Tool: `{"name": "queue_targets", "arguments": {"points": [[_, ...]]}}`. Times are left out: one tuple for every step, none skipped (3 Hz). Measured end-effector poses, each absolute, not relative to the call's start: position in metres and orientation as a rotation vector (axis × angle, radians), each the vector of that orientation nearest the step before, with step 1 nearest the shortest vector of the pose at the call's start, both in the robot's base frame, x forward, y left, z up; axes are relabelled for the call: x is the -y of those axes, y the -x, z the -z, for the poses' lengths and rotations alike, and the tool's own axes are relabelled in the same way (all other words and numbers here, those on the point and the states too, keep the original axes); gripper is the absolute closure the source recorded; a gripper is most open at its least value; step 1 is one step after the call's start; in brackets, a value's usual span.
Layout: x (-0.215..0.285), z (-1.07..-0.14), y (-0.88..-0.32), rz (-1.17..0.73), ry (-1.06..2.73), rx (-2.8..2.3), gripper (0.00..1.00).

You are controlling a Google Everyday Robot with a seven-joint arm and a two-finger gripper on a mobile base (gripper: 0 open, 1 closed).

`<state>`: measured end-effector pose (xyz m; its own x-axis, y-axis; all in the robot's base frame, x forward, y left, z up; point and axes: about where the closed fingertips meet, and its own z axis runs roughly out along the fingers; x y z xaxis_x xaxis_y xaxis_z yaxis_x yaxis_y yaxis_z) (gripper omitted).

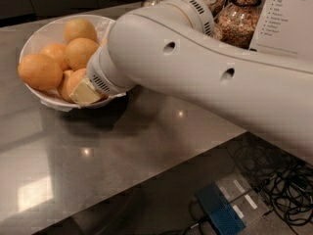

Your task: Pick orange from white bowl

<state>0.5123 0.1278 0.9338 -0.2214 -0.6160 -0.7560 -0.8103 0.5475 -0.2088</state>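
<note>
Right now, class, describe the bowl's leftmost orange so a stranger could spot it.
On the grey counter, find the white bowl under the robot's arm. The gripper is down in its right side; the orange lies at the opposite rim, leftmost of the pile and deepest in colour.

One white bowl (46,31) on one worktop (122,146). Six oranges (39,71) counted in it, the lowest two partly hidden. One arm (205,77), one pincer (85,93) down among the fruit at the bowl's near edge. Three glass jars (239,18) behind, one printed sheet (291,13), one blue box (220,212) below, plus cables (288,190) too tangled to count.
</note>
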Motion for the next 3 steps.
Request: {"name": "queue_targets", "arguments": {"points": [[-0.128,-0.934,-0.512,-0.290,1.157,-1.937,0.06],[-0.132,-0.931,-0.516,-0.295,1.163,-1.937,0.08],[-0.133,-0.926,-0.523,-0.290,1.160,-1.946,0.09]]}}
